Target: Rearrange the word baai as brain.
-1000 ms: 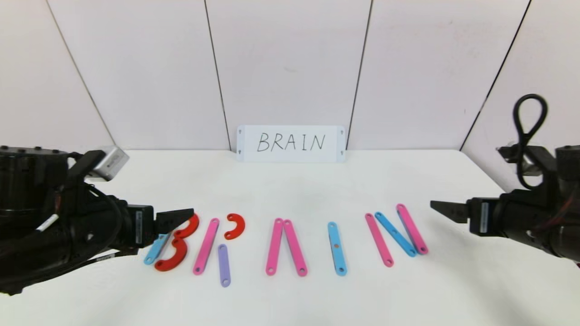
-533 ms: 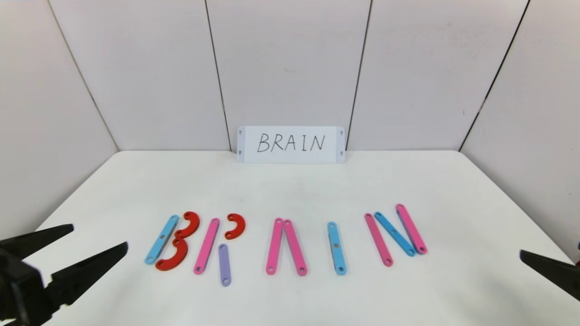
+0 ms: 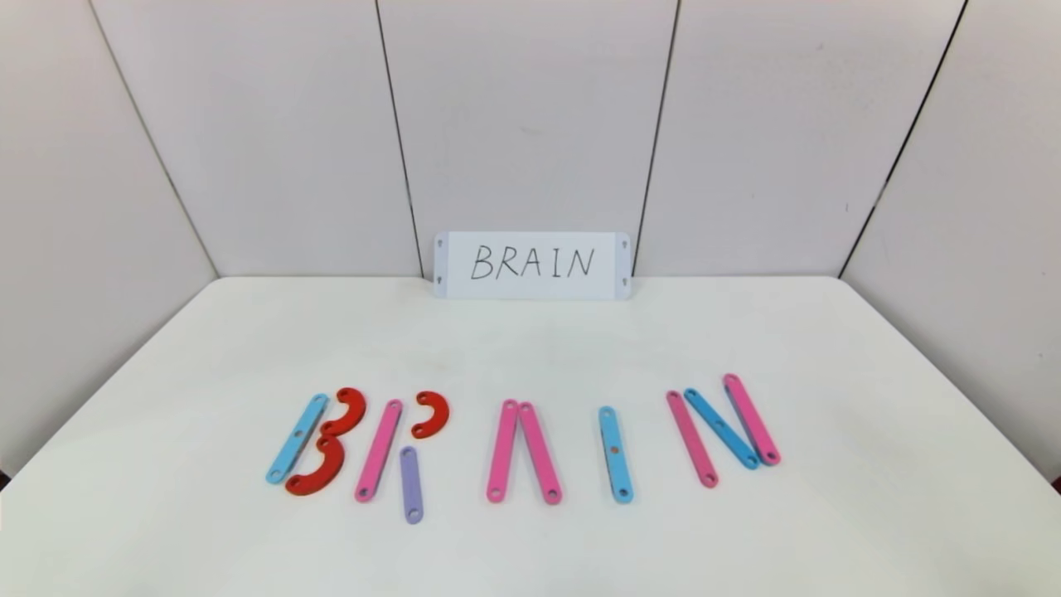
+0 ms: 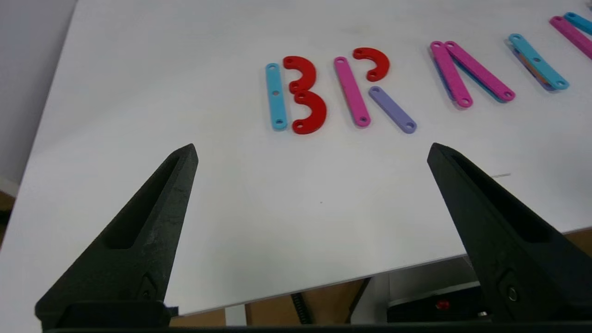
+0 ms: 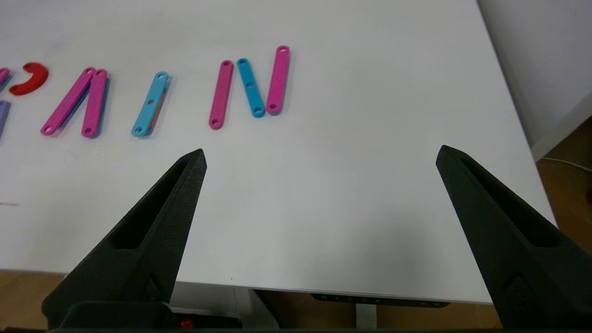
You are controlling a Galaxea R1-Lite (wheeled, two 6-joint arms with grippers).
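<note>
White table (image 3: 530,348) against pale panelled walls (image 3: 530,116); brown floor (image 5: 569,185) below.

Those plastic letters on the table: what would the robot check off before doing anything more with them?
1. Letters match the white card: ok, they read BRAIN.
2. B's blue strip beside its red curves: ok.
3. A has a crossbar: not ok, only two pink strips show.
4. N complete: ok.
5. Left gripper open and empty, at the near table edge: ok.
6. Right gripper open and empty, likewise: ok.
</note>
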